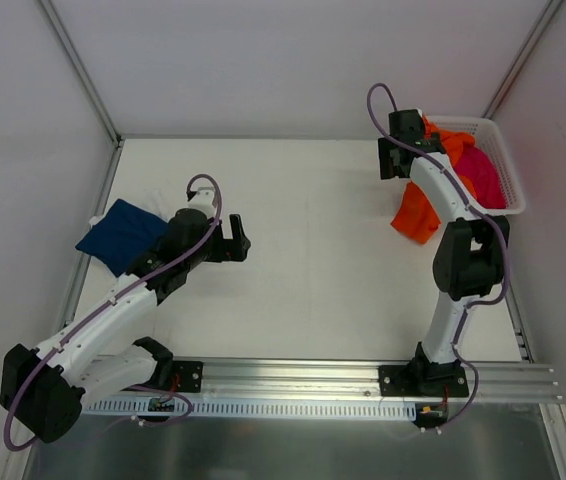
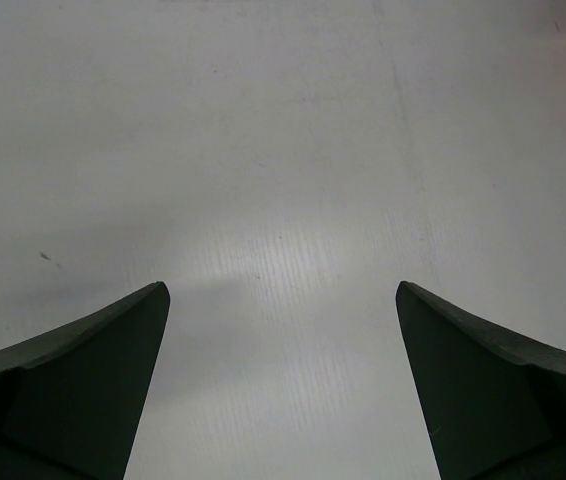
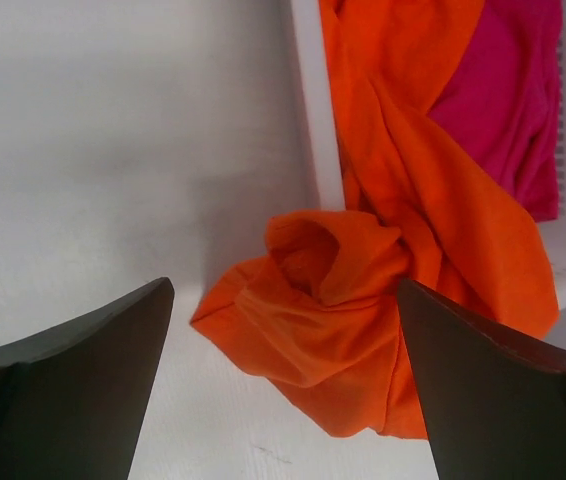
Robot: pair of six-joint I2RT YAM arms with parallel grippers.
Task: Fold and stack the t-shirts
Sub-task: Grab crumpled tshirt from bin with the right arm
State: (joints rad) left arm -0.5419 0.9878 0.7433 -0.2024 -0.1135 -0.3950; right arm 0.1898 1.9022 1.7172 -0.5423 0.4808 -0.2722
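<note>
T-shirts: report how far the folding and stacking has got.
Done: the navy t-shirt looks folded, at the table's left edge. In hand: nothing gripped; the right pincer hangs open over the orange t-shirt, which spills over the basket rim onto the table; the left pincer is open too. Left: orange and the pink t-shirt in the basket, both unfolded; no stack yet.

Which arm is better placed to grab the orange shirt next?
Right. The right gripper, open, hovers by the orange t-shirt spilling over the basket rim; the left gripper sits far off, beside the navy t-shirt.
</note>
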